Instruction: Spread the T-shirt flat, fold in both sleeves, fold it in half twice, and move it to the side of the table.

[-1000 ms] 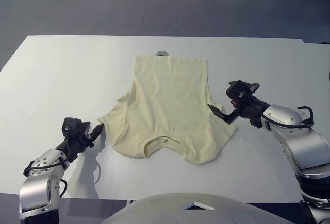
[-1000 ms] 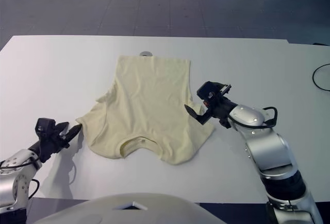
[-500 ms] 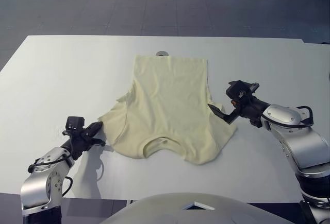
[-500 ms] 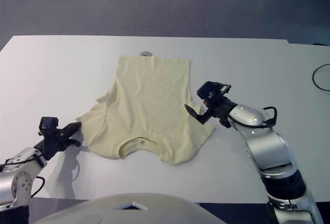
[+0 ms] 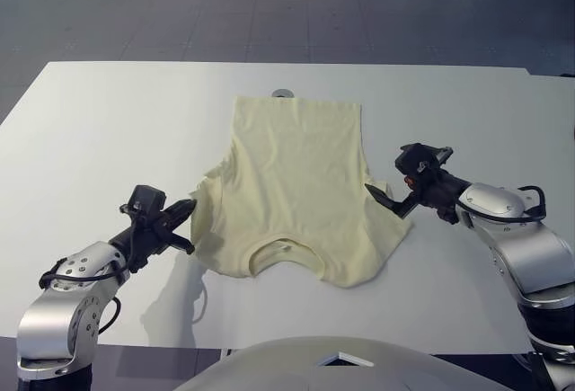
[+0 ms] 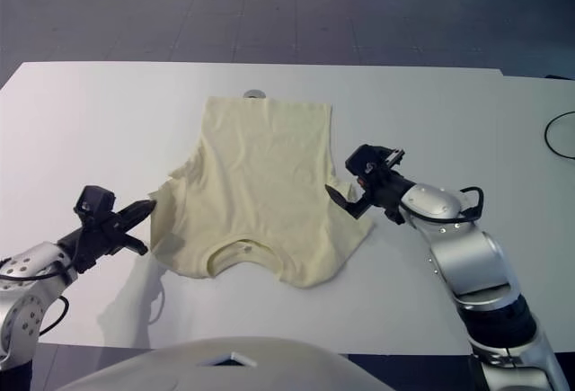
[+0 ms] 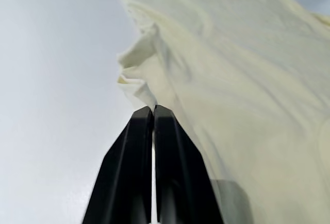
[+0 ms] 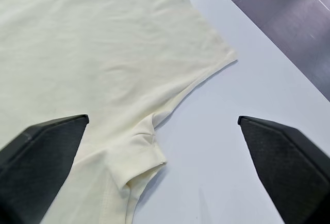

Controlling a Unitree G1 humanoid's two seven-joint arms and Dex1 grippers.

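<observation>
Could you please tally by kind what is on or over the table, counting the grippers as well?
T-shirt: 1
Gripper: 2 (left gripper, right gripper)
Grey disc: 1
Black cable: 1
Total: 5

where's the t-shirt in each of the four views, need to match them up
left eye view: T-shirt mid-table, collar nearest the robot.
right eye view: T-shirt in the same spot, between both arms.
left wrist view: T-shirt close up, sleeve bunched at the tips of the left gripper.
right wrist view: T-shirt close up, sleeve and side edge ahead of the open right gripper.
shared landmark: the white table under it.
</observation>
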